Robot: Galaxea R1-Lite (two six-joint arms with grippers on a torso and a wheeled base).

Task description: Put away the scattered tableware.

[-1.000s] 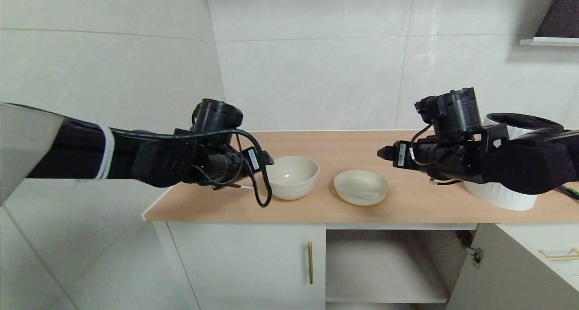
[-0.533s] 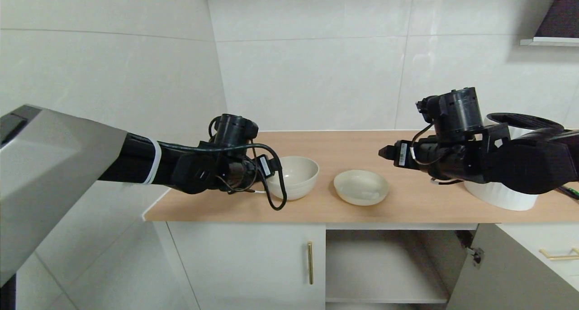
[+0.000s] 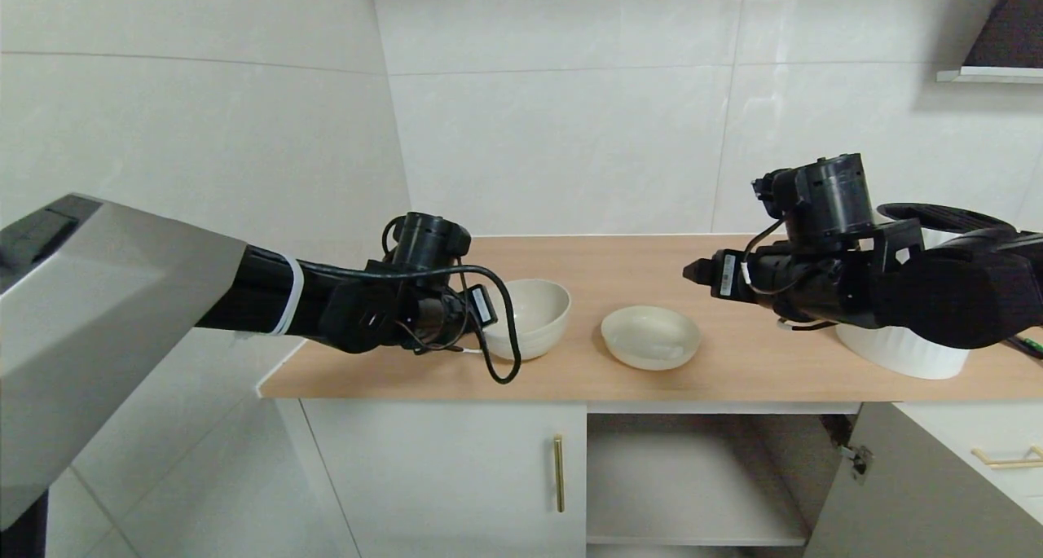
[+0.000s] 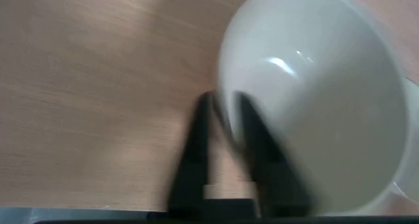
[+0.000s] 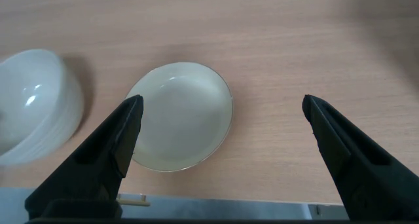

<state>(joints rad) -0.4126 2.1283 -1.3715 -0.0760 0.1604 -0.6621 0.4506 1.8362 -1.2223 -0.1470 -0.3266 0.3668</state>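
A deep white bowl (image 3: 530,318) stands on the wooden counter (image 3: 587,379) at the left, with a shallow cream dish (image 3: 650,336) to its right. My left gripper (image 3: 489,314) is at the bowl's left rim. In the left wrist view the left gripper (image 4: 222,99) has its fingers close together, one inside the deep bowl (image 4: 321,99) and one outside, pinching the rim. My right gripper (image 3: 697,273) hovers above the counter to the right of the dish. The right wrist view shows the right gripper (image 5: 221,105) wide open over the dish (image 5: 180,116), holding nothing.
A white round pot (image 3: 904,350) with a dark lid stands at the counter's right end behind my right arm. Below the counter a cabinet (image 3: 693,476) stands open, its door (image 3: 880,501) swung out to the right. A closed door with a gold handle (image 3: 559,472) is to its left.
My left arm has moved forward and down to the deep bowl, and its fingers now grip the rim; the bowl shifted slightly left. The right arm stayed almost still.
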